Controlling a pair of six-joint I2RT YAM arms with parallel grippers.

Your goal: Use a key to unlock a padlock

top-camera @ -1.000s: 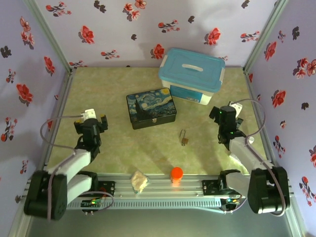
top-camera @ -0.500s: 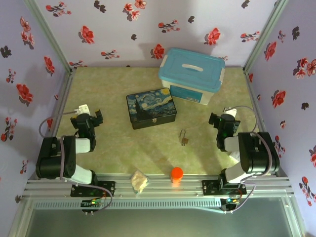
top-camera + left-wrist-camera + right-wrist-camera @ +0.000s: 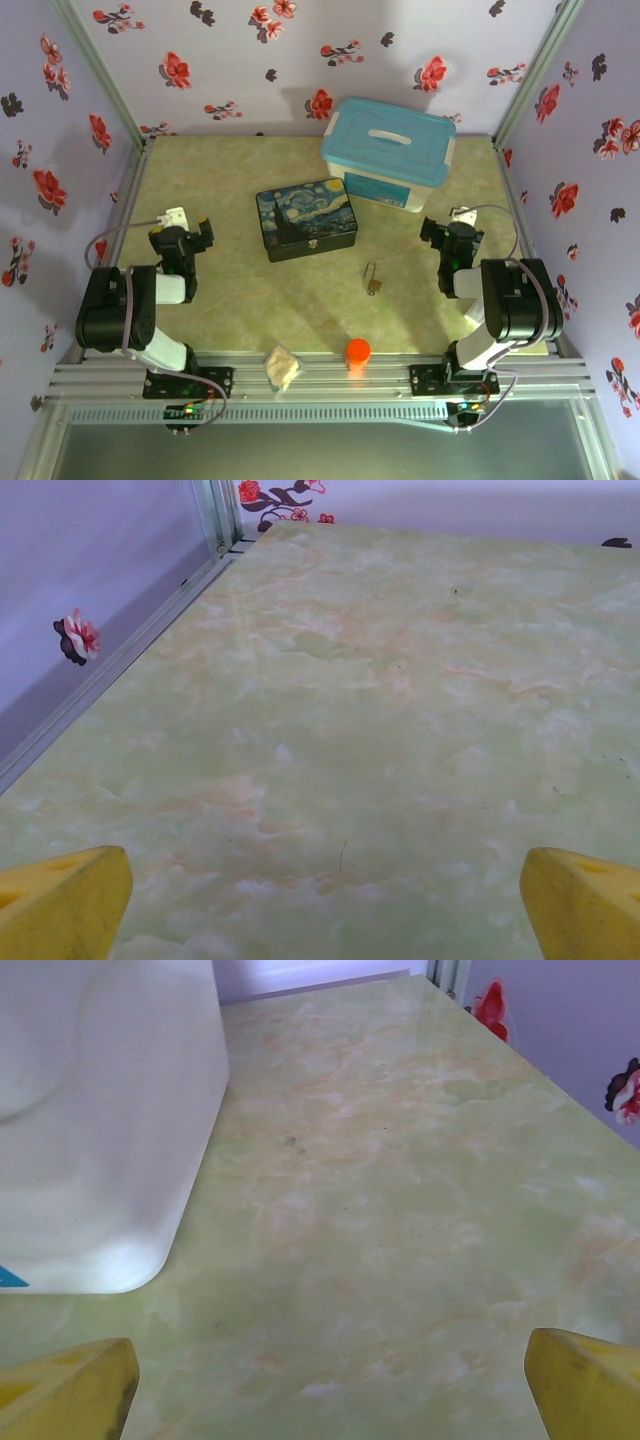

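The padlock (image 3: 373, 281) lies flat on the green table (image 3: 240, 290), in the open between the painted box (image 3: 305, 219) and the orange cylinder (image 3: 358, 351), and apart from both. Its thin shackle points away from the arm bases. The key cannot be made out at this size, so whether it lies beside the padlock or sits in it cannot be told.

Handling, as judged: the padlock is taken to be small, rigid, light metal with smooth sides, liable to skid or spin on the table when nudged. A grip across the flat faces of the brass body is advised, with the shackle left free to spring. The key is expected to be thin and awkward to lift off a flat surface. It should be pinched at the bow end so that the blade is left exposed.

Left gripper (image 3: 192, 233): the arm is folded close to its base, with the gripper low over the left side of the table, well apart from the padlock. In the left wrist view the yellow fingertips (image 3: 60, 900) are seen in opposite bottom corners with bare table between them. They are spread wide and nothing is held.

Right gripper (image 3: 447, 232): the arm is folded likewise, with the gripper low at the right side, near the blue-lidded tub (image 3: 388, 150). The tub's white wall is seen at the left of the right wrist view. The yellow fingertips (image 3: 65, 1385) are equally wide apart and nothing is held.
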